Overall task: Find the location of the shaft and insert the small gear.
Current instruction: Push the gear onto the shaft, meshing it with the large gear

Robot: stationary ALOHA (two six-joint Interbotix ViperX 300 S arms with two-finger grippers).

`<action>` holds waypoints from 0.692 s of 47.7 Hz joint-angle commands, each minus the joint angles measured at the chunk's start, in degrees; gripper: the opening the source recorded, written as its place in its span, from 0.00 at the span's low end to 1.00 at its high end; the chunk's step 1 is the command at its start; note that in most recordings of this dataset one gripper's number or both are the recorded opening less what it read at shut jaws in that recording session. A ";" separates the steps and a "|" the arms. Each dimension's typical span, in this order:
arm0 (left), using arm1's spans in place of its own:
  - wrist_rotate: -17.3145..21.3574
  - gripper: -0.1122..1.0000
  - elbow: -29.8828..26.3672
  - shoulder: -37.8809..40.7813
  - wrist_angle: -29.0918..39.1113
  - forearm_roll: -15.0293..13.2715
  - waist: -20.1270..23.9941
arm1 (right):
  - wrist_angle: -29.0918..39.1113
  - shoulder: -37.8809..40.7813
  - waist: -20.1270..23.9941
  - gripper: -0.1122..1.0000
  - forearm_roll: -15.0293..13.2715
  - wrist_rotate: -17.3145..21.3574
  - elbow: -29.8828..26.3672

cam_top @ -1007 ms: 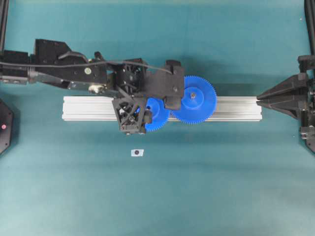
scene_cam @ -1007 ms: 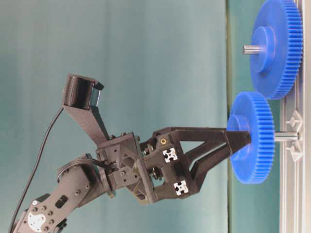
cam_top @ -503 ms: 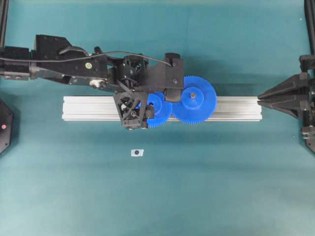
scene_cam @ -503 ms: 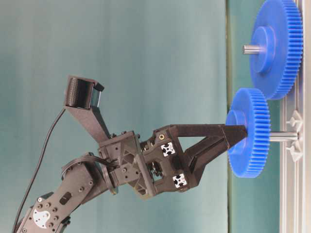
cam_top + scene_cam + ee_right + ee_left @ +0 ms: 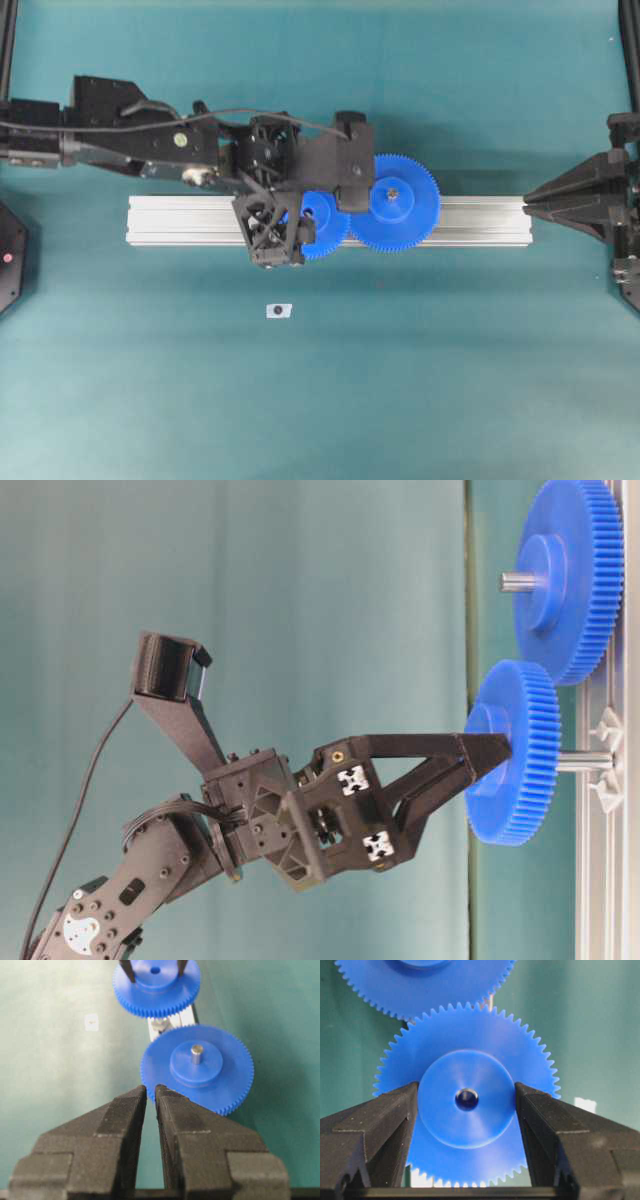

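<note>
Teal tabletop (image 5: 450, 350) carries an aluminium rail (image 5: 480, 220). Left gripper (image 5: 466, 1105) clamps the hub of the small gear (image 5: 470, 1115), at 9 o'clock of the larger gear (image 5: 395, 203). The shaft (image 5: 585, 762) is not in the bore yet; next, I judge, find it, then push straight down and mesh the teeth. Right gripper (image 5: 150, 1091) is nearly closed and empty.

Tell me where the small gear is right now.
In the overhead view the small gear sits mid-rail, just left of the large gear, its hub gripped by the left end effector.

left hand (image 5: 466, 1130) clamped, right hand (image 5: 150, 1094) nearly closed, parked.
</note>
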 commanded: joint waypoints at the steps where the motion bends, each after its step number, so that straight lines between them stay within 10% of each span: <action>1: -0.09 0.68 -0.26 -0.62 -0.09 0.18 -0.62 | -0.53 0.44 -0.09 0.29 0.09 0.53 -0.62; 33: -3.60 0.68 1.14 -3.34 0.70 0.18 -1.41 | -0.53 0.44 -0.09 0.29 0.00 0.53 -0.62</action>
